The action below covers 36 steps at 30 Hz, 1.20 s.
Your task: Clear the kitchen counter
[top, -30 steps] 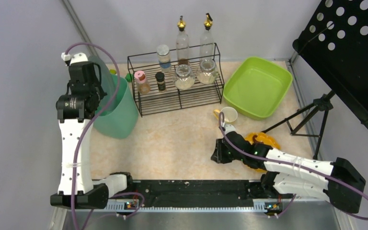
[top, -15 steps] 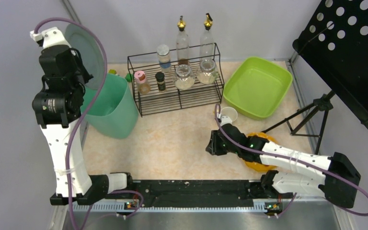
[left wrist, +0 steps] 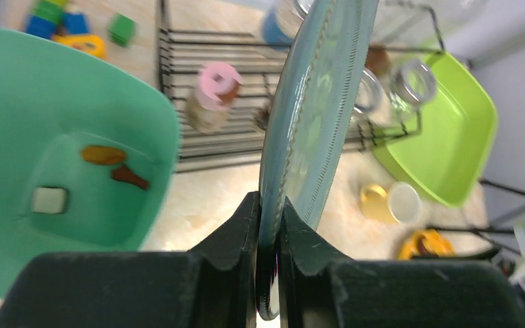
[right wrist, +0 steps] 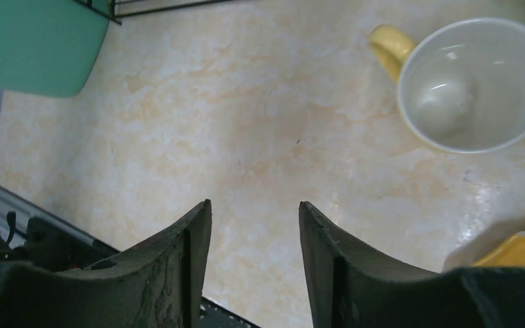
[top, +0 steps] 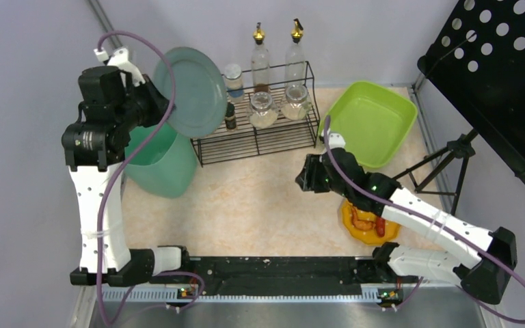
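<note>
From the top camera I see the left fingers (top: 152, 102) raised, holding a round grey-blue plate (top: 191, 92) on edge above the teal plastic bin (top: 160, 160). The right fingers (top: 306, 179) hang over the beige speckled marble-patterned surface (top: 246, 198), which spans the whole work area. On my left wrist camera, the fingers are clamped on the plate's rim. On my right wrist camera, the fingers are spread with nothing between them, and a yellow mug with a pale inside (right wrist: 475, 82) stands just beyond.
</note>
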### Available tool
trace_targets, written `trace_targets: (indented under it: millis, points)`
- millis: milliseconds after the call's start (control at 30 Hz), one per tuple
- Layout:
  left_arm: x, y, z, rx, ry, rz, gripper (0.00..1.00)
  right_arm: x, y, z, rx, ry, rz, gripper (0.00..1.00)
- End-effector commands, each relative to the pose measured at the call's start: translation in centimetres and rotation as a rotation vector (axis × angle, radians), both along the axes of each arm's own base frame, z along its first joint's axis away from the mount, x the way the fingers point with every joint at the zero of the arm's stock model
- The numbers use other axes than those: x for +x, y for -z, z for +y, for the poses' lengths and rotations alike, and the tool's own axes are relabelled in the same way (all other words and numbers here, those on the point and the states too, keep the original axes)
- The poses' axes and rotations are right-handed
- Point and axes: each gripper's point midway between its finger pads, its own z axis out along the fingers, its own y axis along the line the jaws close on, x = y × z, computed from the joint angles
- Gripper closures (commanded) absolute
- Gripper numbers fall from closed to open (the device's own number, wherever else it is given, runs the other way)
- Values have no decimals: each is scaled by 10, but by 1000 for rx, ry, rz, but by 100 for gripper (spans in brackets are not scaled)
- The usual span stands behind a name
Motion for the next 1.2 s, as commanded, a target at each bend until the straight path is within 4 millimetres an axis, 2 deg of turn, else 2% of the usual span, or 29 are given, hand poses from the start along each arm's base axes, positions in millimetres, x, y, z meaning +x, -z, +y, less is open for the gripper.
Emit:
trace_targets:
  millis: [0, 133, 233, 467, 600, 767, 1000, 1167]
  points:
    - [-18, -61, -49, -143, 233, -232, 100, 17, -32, -32, -37, 83, -67, 48]
    - [-31, -57, -75, -231, 365, -217, 100, 19, -49, -32, -8, 72, -74, 40]
    - [-38, -50, -95, -296, 458, -184, 100, 15, -70, -26, 60, 54, -86, 35]
    - [-50, -35, -121, -415, 564, -137, 100, -2, -122, -15, 243, 4, -112, 30]
    - [-47, -18, -139, -446, 596, -100, 100, -9, -150, -29, 281, 27, -167, 28]
    - [-36, 0, -165, -482, 632, -56, 100, -20, -157, -56, 206, 65, -173, 27]
    - [-27, 1, -198, -536, 692, -46, 100, -36, -153, -78, 292, 149, -156, 26]
    - [-35, 2, -226, -589, 789, -7, 100, -37, -140, -68, 391, 163, -112, 25]
